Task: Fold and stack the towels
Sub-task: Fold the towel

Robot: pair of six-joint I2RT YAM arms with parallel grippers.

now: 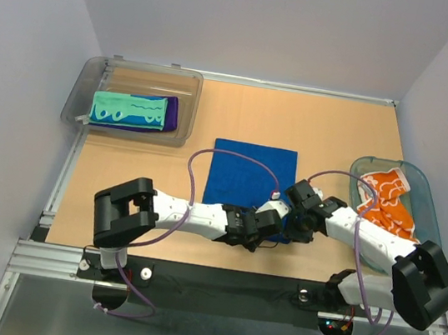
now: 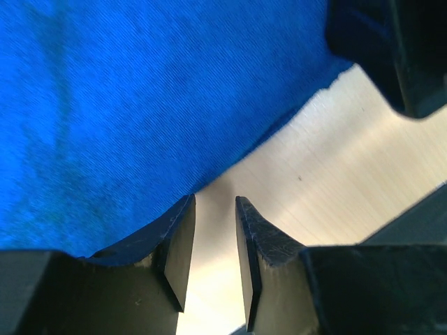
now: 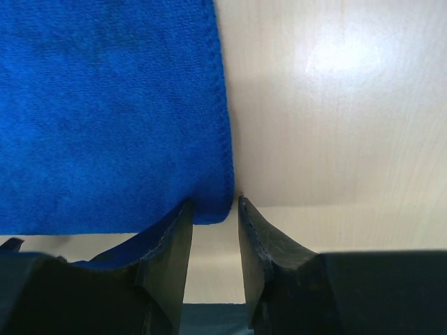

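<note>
The royal blue towel (image 1: pixel 250 174) lies flat in the middle of the table. My left gripper (image 1: pixel 268 225) and right gripper (image 1: pixel 293 222) are close together at its near right corner. In the left wrist view the left gripper (image 2: pixel 215 199) is narrowly open with only bare table in the gap, and the blue towel (image 2: pixel 140 105) has its edge over the left finger. In the right wrist view the right gripper (image 3: pixel 213 201) is narrowly open at the towel's (image 3: pixel 112 105) corner, holding nothing. The mint green towel (image 1: pixel 127 109) lies folded on the purple towel (image 1: pixel 171 114). The white and orange towel (image 1: pixel 386 200) is crumpled.
The clear grey bin (image 1: pixel 187 86) at the back left holds the mint and purple towels. The teal oval basket (image 1: pixel 420 184) at the right holds the white and orange towel. The right gripper's dark body (image 2: pixel 391 49) shows in the left wrist view. Grey walls enclose the table.
</note>
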